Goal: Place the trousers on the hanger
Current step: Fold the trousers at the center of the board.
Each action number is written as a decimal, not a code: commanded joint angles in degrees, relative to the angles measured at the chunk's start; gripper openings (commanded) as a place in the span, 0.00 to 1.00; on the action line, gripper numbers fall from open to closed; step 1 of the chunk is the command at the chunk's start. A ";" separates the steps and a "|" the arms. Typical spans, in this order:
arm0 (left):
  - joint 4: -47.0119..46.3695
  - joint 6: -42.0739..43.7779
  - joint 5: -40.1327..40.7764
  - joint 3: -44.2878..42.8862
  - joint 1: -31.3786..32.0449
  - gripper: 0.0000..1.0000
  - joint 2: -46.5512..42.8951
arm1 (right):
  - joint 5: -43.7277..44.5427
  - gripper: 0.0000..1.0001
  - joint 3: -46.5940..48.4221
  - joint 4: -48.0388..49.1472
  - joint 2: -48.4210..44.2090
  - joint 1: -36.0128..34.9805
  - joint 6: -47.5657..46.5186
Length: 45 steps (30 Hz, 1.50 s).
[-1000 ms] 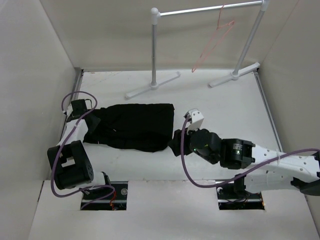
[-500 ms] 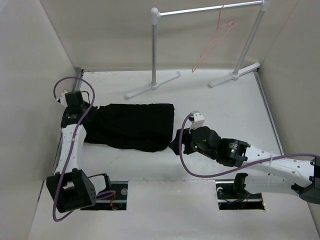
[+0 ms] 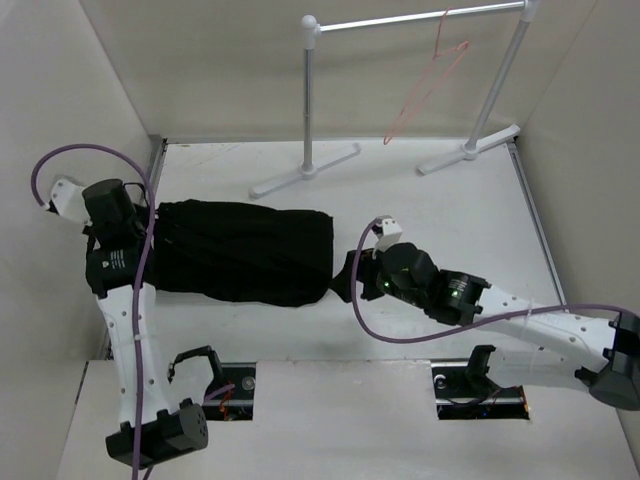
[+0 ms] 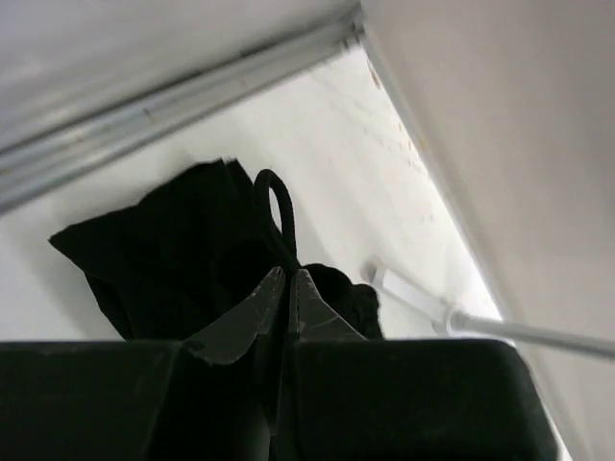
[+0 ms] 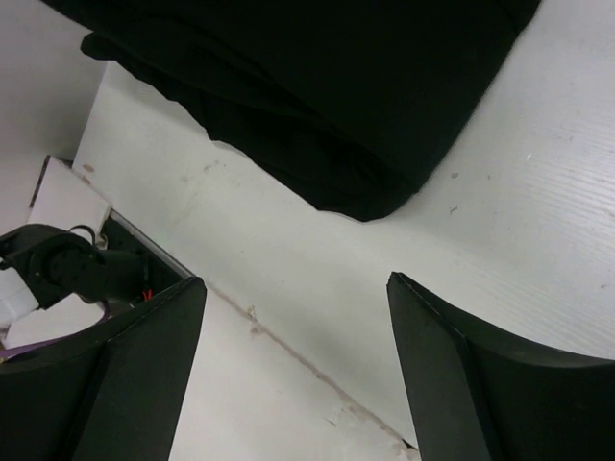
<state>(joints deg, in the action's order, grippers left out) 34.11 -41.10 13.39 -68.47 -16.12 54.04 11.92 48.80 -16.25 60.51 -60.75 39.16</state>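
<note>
Two arms: bases at 6 o'clock on the desk (image 3: 450, 215), left arm reaching up to 9 o'clock, right arm stretched in from 4 o'clock toward the centre.
Right tool (image 5: 296, 280): fingers spread wide with nothing between them, hovering over bare desk just beside the 3 o'clock end of the trousers (image 3: 245, 250), not touching them.
Left tool (image 4: 288, 280): fingertips pressed almost together, pinching a fold of the black fabric at the 9 o'clock end of the garment; a thin dark loop stands up just past the tips.
Trousers: folded, the 9 o'clock end lifted by the left tool and the rest lying on the desk, long axis running from 9 o'clock to the centre, their rounded edge nearest the right tool.
Garment rail (image 3: 309, 95): white and grey, standing at 12 o'clock on two feet, well apart from the cloth.
Hanger (image 3: 425, 90): thin pink-red wire, hooked over the rail's bar toward 1 o'clock, hanging tilted and bare, well apart from both tools.
</note>
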 commanded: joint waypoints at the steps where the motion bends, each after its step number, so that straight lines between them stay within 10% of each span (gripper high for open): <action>1: 2.11 4.27 12.87 -1.78 -1.32 0.00 -2.18 | -2.95 0.83 -2.03 6.92 3.20 1.55 -0.84; 11: -4.84 5.07 23.16 16.17 -17.92 0.03 10.19 | -15.60 0.97 3.14 19.40 25.69 10.69 -0.40; 18: -4.40 4.54 26.60 13.81 -19.44 0.55 13.38 | -20.79 0.99 9.47 27.75 37.03 11.49 8.29; 25: -3.96 2.26 24.94 12.21 -5.92 0.60 5.30 | -23.00 0.87 9.48 33.56 45.83 11.93 17.87; 31: -4.57 -4.50 18.36 22.92 10.94 0.58 -0.60 | -22.30 0.17 4.66 35.59 44.27 15.17 20.96; 41: -12.22 -14.88 11.84 25.66 38.56 0.58 5.72 | -16.59 0.18 -17.75 28.04 20.20 26.17 15.07; 45: -13.98 -16.20 11.23 28.21 39.72 0.58 5.81 | -13.43 0.51 -24.09 21.37 9.22 25.90 15.42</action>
<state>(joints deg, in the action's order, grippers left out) 22.74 -53.76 24.56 -42.15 23.68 60.36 -4.64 27.20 10.11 75.68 -34.17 55.53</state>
